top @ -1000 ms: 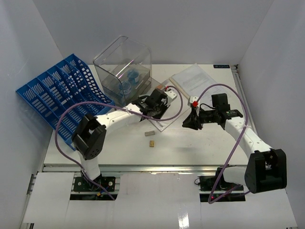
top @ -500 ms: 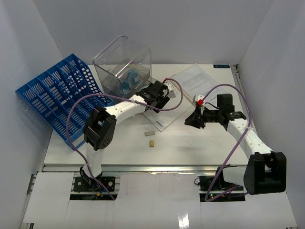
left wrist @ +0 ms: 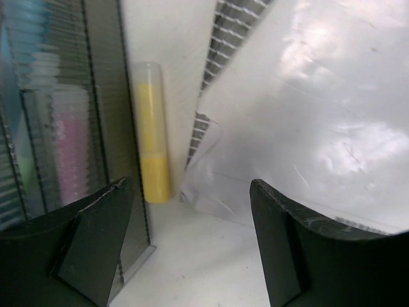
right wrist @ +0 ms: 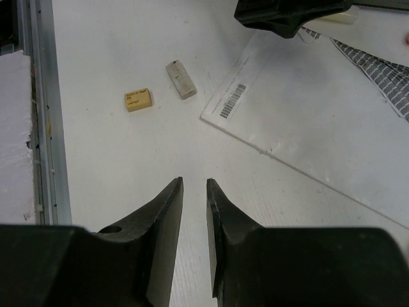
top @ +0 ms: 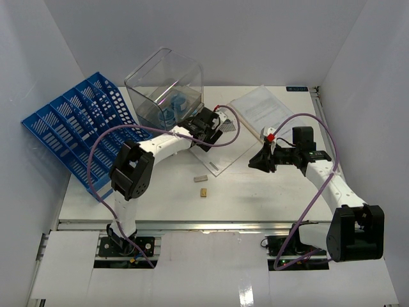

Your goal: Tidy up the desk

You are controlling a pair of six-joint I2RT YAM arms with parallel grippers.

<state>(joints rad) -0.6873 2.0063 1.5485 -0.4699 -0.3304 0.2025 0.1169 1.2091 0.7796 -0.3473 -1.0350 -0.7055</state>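
Observation:
The white desk [top: 255,192] holds loose stationery. My left gripper [top: 209,123] is open at the front of the clear bin [top: 167,89]. In the left wrist view its open jaws [left wrist: 190,192] are empty. Beyond them a yellow marker [left wrist: 152,153] lies on the desk between the bin wall [left wrist: 96,115] and a clear sleeve of paper [left wrist: 307,115]. My right gripper [top: 259,160] hovers over the desk's right middle. Its jaws [right wrist: 194,180] are nearly together with a thin slit and hold nothing. A yellow eraser [right wrist: 138,99] and a small beige block [right wrist: 181,79] lie ahead of it.
A blue slotted file rack [top: 83,131] lies tilted at the left. Blue rolls sit inside the bin. A sleeved sheet [top: 220,157] and a second document [top: 259,112] lie mid-desk. The eraser [top: 203,191] and block [top: 200,179] lie near the front. A metal rail [top: 211,224] edges the desk.

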